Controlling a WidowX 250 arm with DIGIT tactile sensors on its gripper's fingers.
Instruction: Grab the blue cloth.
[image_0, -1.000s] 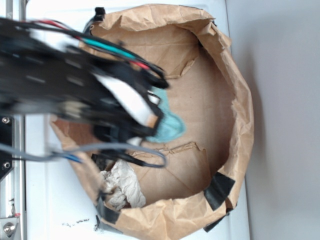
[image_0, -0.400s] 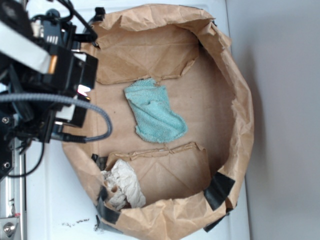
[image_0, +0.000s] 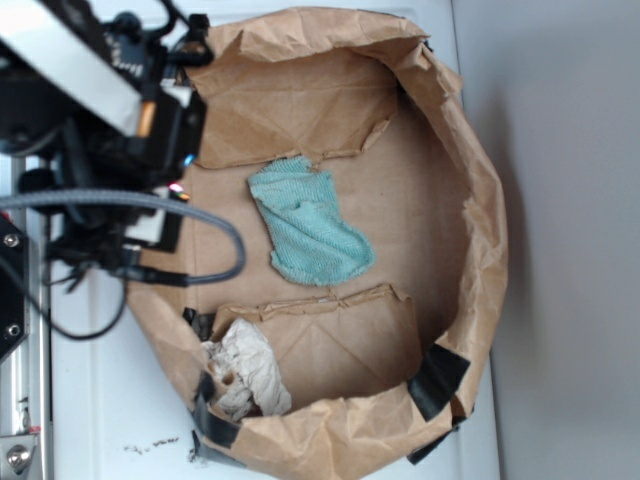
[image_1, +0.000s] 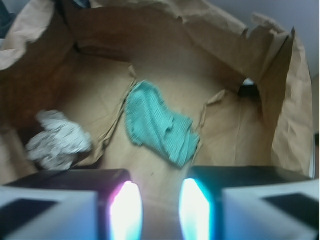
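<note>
The blue cloth (image_0: 308, 225) is a teal terry washcloth lying crumpled and flat on the floor of a brown paper bag (image_0: 490, 230). In the wrist view the cloth (image_1: 160, 125) lies ahead of my gripper (image_1: 160, 210), apart from it. The two fingers stand apart with lit pads (image_1: 126, 210) and bare bag floor between them; the gripper is open and empty. In the exterior view my arm (image_0: 100, 120) is over the bag's left edge, left of the cloth, and its fingers are not clear there.
An off-white stained rag wad (image_0: 245, 368) lies in the bag's lower left corner; it also shows in the wrist view (image_1: 57, 140). Crumpled bag walls (image_1: 290, 100) ring the floor. Black tape (image_0: 438, 378) patches the rim. A white surface (image_0: 110, 400) surrounds the bag.
My arm, which covered the cloth a second ago, has pulled back to the upper left, uncovering the whole cloth. The cloth and the rag have not moved.
</note>
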